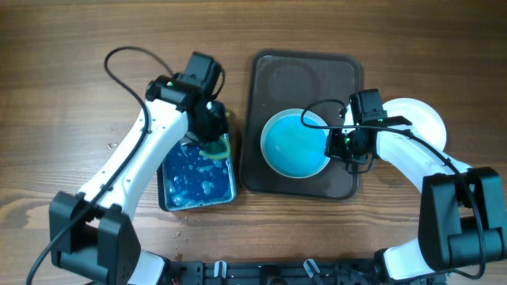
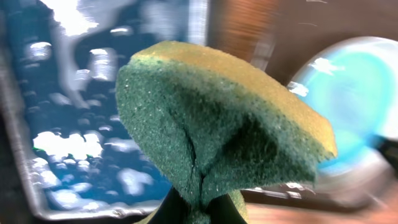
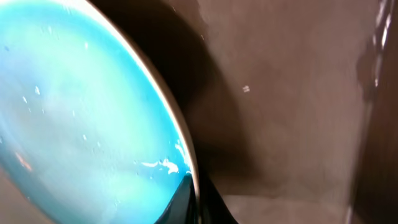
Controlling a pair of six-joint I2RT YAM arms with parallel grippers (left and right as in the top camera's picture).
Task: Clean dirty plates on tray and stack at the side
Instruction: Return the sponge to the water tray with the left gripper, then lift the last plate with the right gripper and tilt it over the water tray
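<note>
A plate [image 1: 295,142] covered in a blue film sits on the dark brown tray [image 1: 269,79]. My right gripper [image 1: 339,144] is shut on its right rim; the right wrist view shows the rim [image 3: 183,140] pinched between the fingers [image 3: 196,205], the plate still resting on the tray [image 3: 292,112]. A clean white plate [image 1: 420,119] lies on the table right of the tray. My left gripper [image 1: 212,136] is shut on a green and yellow sponge [image 2: 217,130], held over the black tray of blue liquid [image 1: 162,186]. The blue plate also shows blurred in the left wrist view [image 2: 354,99].
The small black tray of blue liquid [image 2: 25,143] lies left of the brown tray, almost touching it. Wooden table [image 1: 63,47] all round. Cables run above both arms.
</note>
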